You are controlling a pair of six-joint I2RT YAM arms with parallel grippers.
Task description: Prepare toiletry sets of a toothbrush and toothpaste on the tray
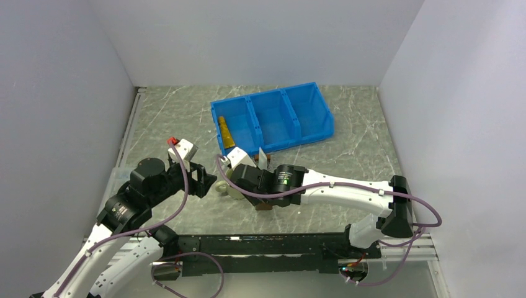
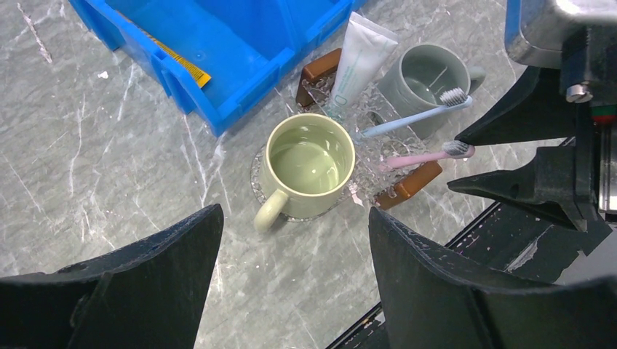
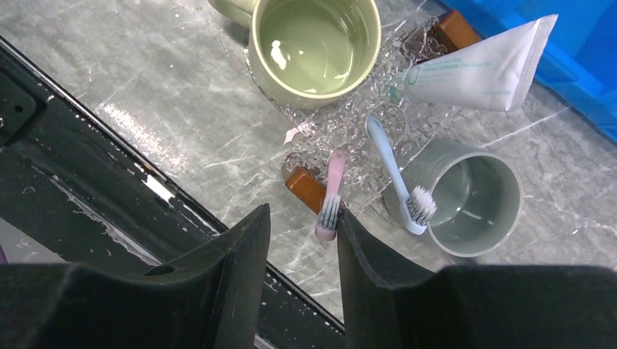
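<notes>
On the clear tray (image 3: 364, 145), beside the green mug (image 3: 314, 43), the pink toothbrush (image 3: 334, 182) was seen standing, its bristled head up, by a brown handle block (image 3: 305, 187). The white toothpaste tube (image 3: 473, 73) stood cap down by the other block. The right fingers (image 3: 218, 283) were parted over that head, nothing clamped. The left fingers (image 2: 131, 283) were spread wide and empty above the counter (image 2: 87, 145). The brush was judged light, stiff and slippery, best pinched across its thin upper end.
</notes>
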